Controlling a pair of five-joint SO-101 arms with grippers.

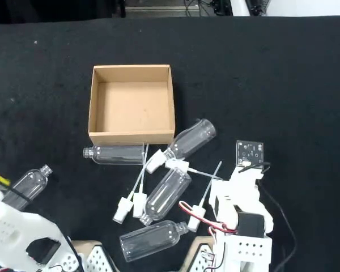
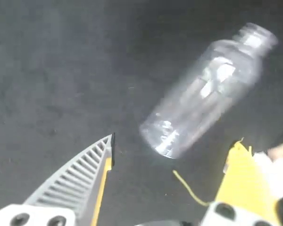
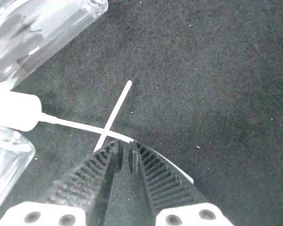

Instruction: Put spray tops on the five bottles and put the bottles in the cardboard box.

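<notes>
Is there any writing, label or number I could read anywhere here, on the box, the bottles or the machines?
No text can be read.
The cardboard box is plain on the sides that show.
The clear bottles carry no labels.
The small board on an arm shows only marks too small to read.

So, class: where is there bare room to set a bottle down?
Bare cloth borders the cardboard box behind, left and right. Crowded: bottles and spray tops lie tangled just before the box's front wall.
</notes>
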